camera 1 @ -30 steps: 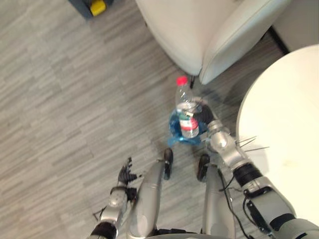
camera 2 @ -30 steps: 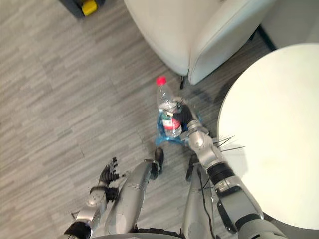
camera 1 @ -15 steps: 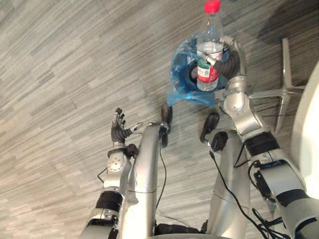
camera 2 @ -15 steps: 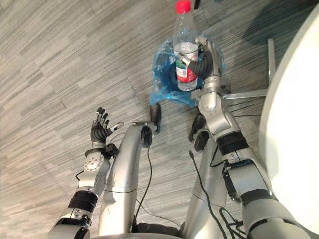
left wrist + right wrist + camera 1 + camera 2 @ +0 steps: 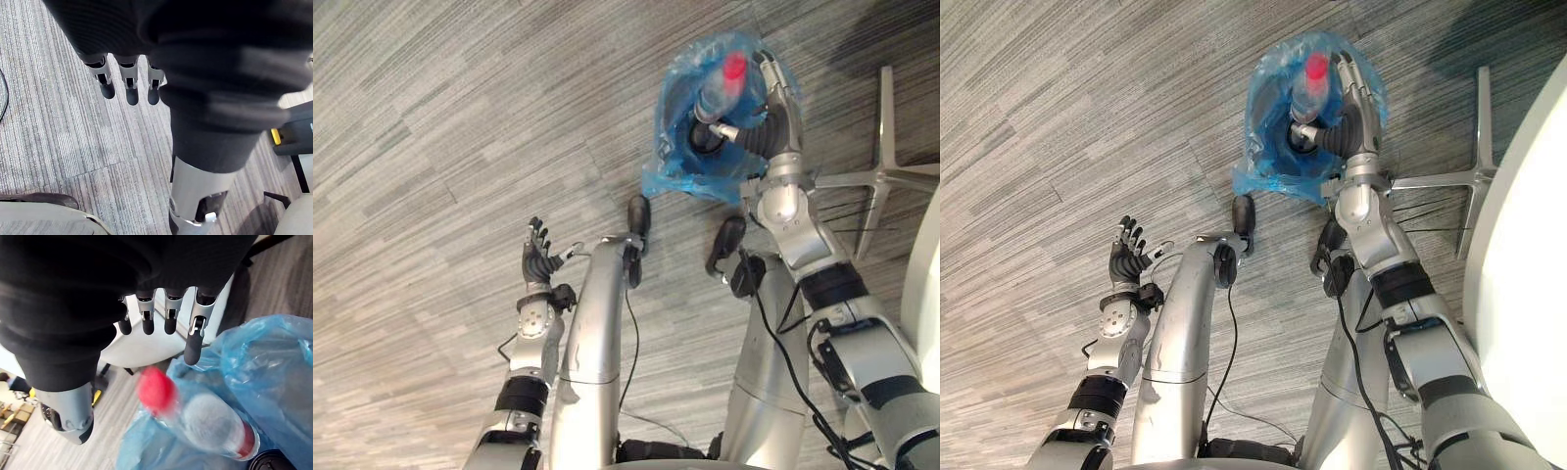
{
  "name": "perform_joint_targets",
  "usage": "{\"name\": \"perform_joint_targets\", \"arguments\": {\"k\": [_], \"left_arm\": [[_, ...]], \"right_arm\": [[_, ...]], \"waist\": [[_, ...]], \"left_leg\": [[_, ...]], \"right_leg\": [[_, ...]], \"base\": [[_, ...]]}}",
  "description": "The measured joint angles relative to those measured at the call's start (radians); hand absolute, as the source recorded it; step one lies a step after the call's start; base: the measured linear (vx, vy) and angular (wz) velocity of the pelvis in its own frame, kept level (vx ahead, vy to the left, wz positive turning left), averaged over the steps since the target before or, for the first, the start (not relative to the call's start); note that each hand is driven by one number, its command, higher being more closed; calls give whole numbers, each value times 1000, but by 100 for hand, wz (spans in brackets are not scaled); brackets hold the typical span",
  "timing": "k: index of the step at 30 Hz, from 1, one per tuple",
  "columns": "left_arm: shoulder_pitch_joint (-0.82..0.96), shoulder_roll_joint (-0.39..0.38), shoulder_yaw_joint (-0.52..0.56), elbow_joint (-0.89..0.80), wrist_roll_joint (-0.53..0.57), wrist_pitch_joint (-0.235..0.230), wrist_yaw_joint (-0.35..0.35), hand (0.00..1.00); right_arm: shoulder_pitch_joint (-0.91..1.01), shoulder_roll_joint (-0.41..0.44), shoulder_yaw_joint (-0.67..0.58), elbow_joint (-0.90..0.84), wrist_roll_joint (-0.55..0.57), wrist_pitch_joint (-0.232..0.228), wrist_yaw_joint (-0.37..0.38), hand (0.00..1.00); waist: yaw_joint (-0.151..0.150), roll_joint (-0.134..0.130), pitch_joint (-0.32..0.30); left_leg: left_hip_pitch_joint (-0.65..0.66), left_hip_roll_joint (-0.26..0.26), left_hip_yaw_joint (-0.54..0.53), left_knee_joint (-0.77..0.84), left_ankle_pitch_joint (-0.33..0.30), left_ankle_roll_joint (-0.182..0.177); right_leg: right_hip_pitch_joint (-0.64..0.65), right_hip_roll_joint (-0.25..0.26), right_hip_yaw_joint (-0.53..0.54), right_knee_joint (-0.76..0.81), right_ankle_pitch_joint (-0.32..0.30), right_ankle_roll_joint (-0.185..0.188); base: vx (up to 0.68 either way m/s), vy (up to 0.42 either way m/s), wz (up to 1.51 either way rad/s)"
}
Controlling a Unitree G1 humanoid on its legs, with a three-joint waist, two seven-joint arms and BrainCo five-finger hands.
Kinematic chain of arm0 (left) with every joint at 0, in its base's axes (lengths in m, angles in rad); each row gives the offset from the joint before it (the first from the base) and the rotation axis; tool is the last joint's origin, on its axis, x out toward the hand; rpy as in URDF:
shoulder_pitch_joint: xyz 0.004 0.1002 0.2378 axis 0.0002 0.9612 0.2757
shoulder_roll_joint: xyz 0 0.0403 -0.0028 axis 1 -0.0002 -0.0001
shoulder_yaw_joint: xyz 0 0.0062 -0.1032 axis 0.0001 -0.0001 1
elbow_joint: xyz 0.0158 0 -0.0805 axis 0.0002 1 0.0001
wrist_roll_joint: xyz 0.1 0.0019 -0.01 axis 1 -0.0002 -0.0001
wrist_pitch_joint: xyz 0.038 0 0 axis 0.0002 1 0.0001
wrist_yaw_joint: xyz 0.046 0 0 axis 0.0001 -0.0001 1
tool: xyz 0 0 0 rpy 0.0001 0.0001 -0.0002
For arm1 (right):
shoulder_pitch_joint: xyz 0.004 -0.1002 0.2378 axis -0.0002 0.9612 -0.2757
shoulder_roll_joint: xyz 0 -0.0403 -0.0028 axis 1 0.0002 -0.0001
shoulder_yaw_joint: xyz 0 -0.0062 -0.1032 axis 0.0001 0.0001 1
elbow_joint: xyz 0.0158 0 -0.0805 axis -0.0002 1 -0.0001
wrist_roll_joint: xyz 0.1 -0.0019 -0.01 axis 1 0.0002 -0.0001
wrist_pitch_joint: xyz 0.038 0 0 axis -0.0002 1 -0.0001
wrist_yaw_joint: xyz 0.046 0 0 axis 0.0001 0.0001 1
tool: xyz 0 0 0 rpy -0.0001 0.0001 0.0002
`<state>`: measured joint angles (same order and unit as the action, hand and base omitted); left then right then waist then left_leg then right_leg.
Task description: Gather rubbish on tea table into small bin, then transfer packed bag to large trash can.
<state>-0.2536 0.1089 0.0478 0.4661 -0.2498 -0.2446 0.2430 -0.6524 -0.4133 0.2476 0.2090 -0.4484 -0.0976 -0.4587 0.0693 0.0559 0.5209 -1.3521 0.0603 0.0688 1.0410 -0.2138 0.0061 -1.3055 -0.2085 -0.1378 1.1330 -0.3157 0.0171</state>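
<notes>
A clear plastic bottle (image 5: 717,96) with a red cap (image 5: 734,67) and red label sits tilted, cap up, inside the small bin lined with a blue bag (image 5: 671,162) on the floor. My right hand (image 5: 775,110) hovers at the bin's right rim with its fingers (image 5: 193,340) straight and open; the bottle (image 5: 215,423) lies past them, free of the hand, against the blue bag (image 5: 274,362). My left hand (image 5: 539,264) hangs low at the left, fingers (image 5: 128,85) spread and empty above the floor.
A silver table base (image 5: 886,137) spreads on the floor right of the bin. The white round table's edge (image 5: 928,294) runs along the far right. A white chair (image 5: 142,346) stands beyond the bin. Grey wood-look floor lies to the left.
My right hand has straightened its fingers and let go of the bottle, which has sunk into the blue-bagged bin. The camera has tilted down. The left hand has barely moved.
</notes>
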Motion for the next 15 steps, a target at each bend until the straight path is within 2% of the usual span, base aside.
{"name": "perform_joint_targets", "arguments": {"k": [5, 10, 15], "left_arm": [[2, 3, 3, 4, 29, 1, -3, 0], [1, 4, 3, 4, 49, -1, -3, 0], [-1, 6, 0, 1, 47, -9, -3, 0]], "right_arm": [[93, 13, 15, -11, -72, -34, 37, 0], [69, 13, 86, 97, -158, -38, 85, 0], [-41, 47, 173, 339, -199, -4, 116, 0]], "waist": [[0, -47, -25], [-3, -49, -26], [-1, -51, -25]], "left_leg": [[36, 23, 16, -31, 7, -5], [41, 26, 12, -63, 25, 5], [28, 18, 3, -93, 36, -14]], "right_leg": [[35, 9, -7, -32, 5, -8], [44, 13, -22, -61, 15, -17], [27, 10, -31, -69, 14, -17]], "base": [[-21, 0, -1], [-9, 5, 1], [-25, -5, 8]]}}
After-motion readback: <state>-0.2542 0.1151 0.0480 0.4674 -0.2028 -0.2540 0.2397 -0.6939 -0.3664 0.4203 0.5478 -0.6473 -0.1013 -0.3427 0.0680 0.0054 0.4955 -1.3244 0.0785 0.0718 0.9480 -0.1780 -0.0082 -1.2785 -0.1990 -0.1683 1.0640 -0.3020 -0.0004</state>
